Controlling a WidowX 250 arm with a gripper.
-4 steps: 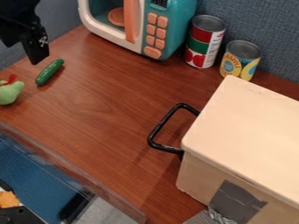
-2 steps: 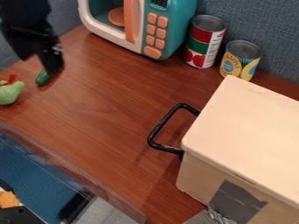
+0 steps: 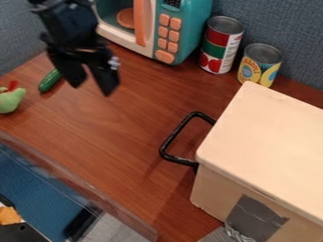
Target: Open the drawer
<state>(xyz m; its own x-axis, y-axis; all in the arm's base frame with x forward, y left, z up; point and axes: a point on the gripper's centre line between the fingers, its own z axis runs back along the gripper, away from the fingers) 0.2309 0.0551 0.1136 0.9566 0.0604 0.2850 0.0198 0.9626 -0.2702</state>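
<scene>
Our gripper (image 3: 92, 90) hangs at the upper left, its two fingers spread, with nothing held between them. It is well apart from the handle (image 3: 176, 133), the black loop on the left side of the cream box (image 3: 268, 142) at the right. We take that box to be the drawer's housing, and the drawer looks shut, though we cannot see its front squarely.

So none of the opening is done, as we judge it. We have all of it left: get over to the handle, lower a finger inside the loop or close on the bar, then draw it away from the box, probably toward the upper left.

Close to our gripper lie the cucumber (image 3: 49, 81) and, farther left, the green toy (image 3: 10, 100). Both are beyond us from the handle, so neither should hinder the approach. The microwave (image 3: 154, 38) stands at the back; we should mind its lower corner if we swing wide. The tall can (image 3: 221, 45) and short can (image 3: 259, 65) stand behind the box, off the likely pull line. Tape (image 3: 255, 219) sits on the box's near side.
</scene>
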